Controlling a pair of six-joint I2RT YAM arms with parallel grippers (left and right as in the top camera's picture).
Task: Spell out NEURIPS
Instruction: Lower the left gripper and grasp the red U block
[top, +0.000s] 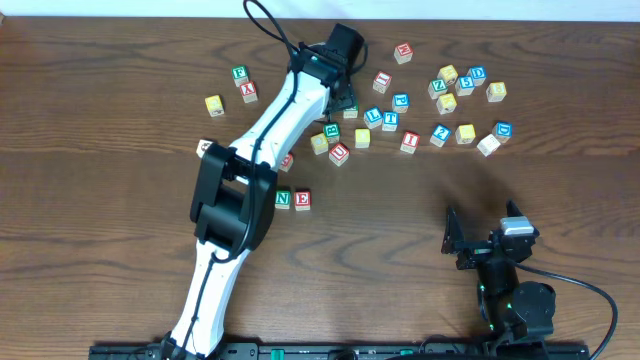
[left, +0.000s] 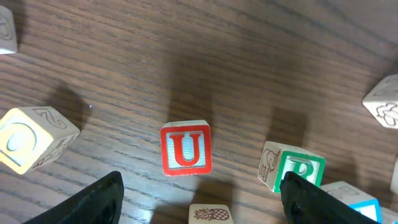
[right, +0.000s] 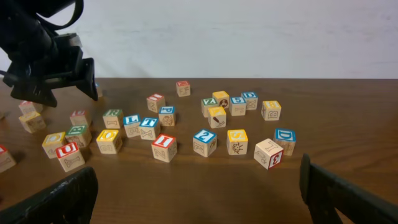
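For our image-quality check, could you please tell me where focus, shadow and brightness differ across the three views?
Overhead: even light, cubes small but sharp. Left wrist: U cube crisp, soft shadows above it, left end effector dark and blurred. Right wrist: cubes sharp, wall bright and featureless, right end effector blurred.

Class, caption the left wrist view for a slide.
Open left claw poised over the red U cube, a green-bordered cube to one side.

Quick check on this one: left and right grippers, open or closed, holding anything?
Left gripper: open, holding nothing, U cube below it, untouched.
Right gripper: open, holding nothing.
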